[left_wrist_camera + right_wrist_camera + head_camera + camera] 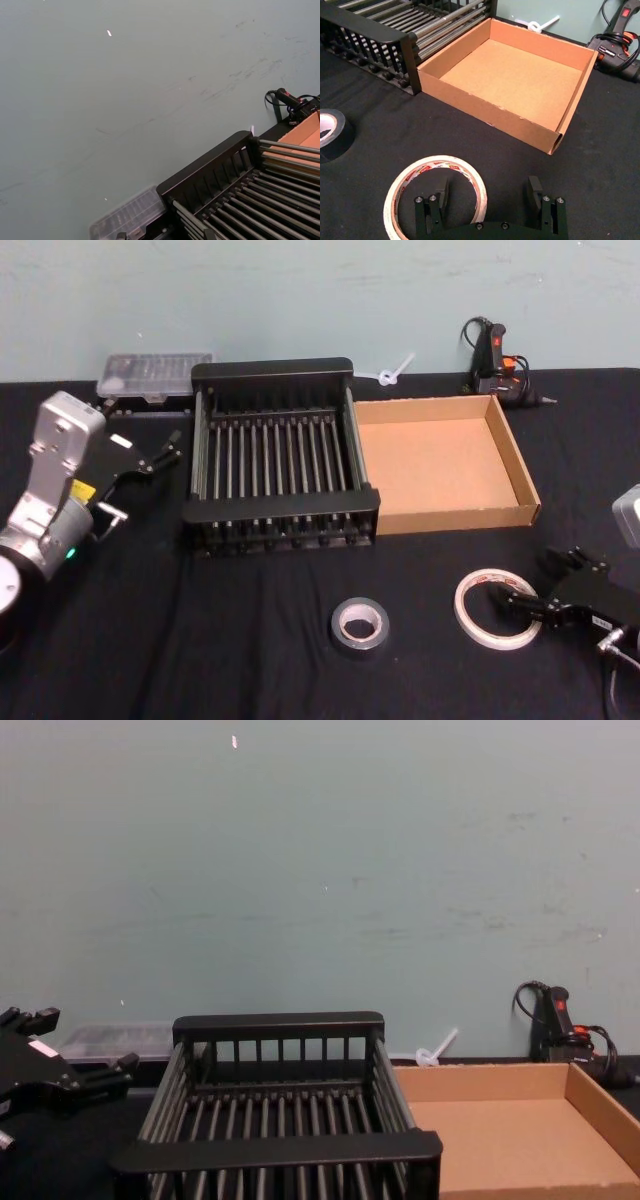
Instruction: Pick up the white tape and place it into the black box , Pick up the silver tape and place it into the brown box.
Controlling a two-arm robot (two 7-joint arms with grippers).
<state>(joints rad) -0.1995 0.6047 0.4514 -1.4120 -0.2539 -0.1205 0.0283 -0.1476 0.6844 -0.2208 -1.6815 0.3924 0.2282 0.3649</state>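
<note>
Nearest us in the head view, our right gripper [528, 606] sits low on the black cloth at the right rim of the white tape [498, 609], a thin flat white ring with a pale hollow core, its fingers spread and holding nothing; just to the left lies the silver tape [359, 625], a dark grey dull-metallic roll with a light core, and behind both stand the black box [280, 372], a slatted crate with thick flat rims, and beside it the brown box [526, 471], a shallow cardboard tray, both empty. Our left gripper [143, 462] hovers released to the left of the crate, idle. From the left wrist view we see the crate's rear corner, a clear plastic case [131, 216] and the pale green wall. The right wrist view shows one finger [442, 193] inside the white ring and the other outside it, straddling the rim. To grasp well, we judge we should lower until the pads bracket the band fully, close squarely, then lift clear before crossing to the crate. In the chest view the left gripper hangs beside the crate's left wall.
</note>
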